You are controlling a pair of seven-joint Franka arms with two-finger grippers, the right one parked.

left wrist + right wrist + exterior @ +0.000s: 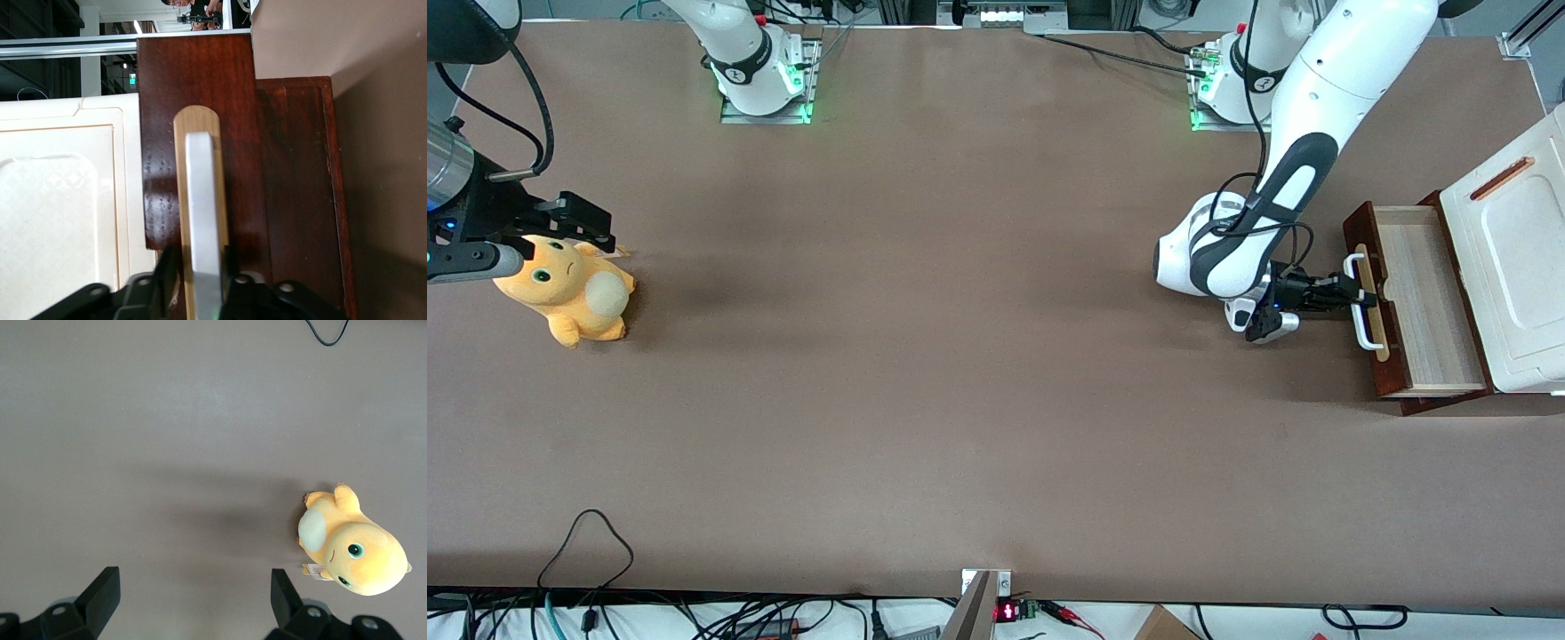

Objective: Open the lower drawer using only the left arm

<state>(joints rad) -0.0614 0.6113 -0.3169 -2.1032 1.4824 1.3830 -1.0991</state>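
Note:
The lower drawer (1427,302) stands pulled well out of the cabinet, its pale wood inside showing. Its dark reddish-brown front (1362,233) (227,100) carries a white loop handle (1362,331) (200,193) on a pale wood strip (197,117). The left arm (1316,107) reaches down in front of the drawer. Its black gripper (1352,292) (199,257) is at the middle of the handle, one finger on each side of the white bar, opening.
The white cabinet top (1516,258) (60,213) with an orange-brown bar (1501,178) covers the cabinet at the working arm's end of the table. A yellow plush toy (569,289) lies toward the parked arm's end. Brown tabletop (960,356) spreads between them.

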